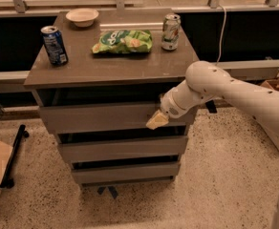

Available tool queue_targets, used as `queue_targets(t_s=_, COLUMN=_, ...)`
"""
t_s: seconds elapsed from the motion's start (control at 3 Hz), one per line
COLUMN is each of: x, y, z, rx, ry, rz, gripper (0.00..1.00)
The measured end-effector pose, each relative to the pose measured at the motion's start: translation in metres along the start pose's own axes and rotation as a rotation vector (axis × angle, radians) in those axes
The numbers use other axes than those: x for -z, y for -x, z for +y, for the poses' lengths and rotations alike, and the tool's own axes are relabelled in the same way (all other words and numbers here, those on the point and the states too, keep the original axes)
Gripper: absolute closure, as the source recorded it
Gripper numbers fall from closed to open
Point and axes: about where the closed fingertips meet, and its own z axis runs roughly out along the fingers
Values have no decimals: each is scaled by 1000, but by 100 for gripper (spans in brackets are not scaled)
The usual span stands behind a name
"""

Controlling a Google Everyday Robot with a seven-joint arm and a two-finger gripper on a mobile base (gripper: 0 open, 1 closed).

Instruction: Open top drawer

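Top drawer (96,118), a wide grey-brown panel with a flat, handleless front, sits directly under the grey-brown table (106,68) top, above two similar fronts. It appears shut or nearly so. The white arm's gripper (157,120), yellowish at the tip, lies against the right part of this front. Whether the jaws are open or closed cannot be told. Assessment: the panel is rigid and smooth, and its face is likely slippery. Moderate sliding resistance is expected. With no handle, purchase is best sought at the upper edge, in the dark gap beneath the table top, pulling straight outward.
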Motion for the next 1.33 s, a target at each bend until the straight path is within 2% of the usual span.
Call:
queue_targets(t_s=0.67, x=7, y=4, z=0, rx=0, ry=0, rz=0, gripper=95)
queue_targets(t_s=1.0, x=8, y=6, z=0, rx=0, ry=0, rz=0, gripper=100)
queue_targets(t_s=1.33, x=9, y=6, z=0, rx=0, ry=0, rz=0, gripper=84)
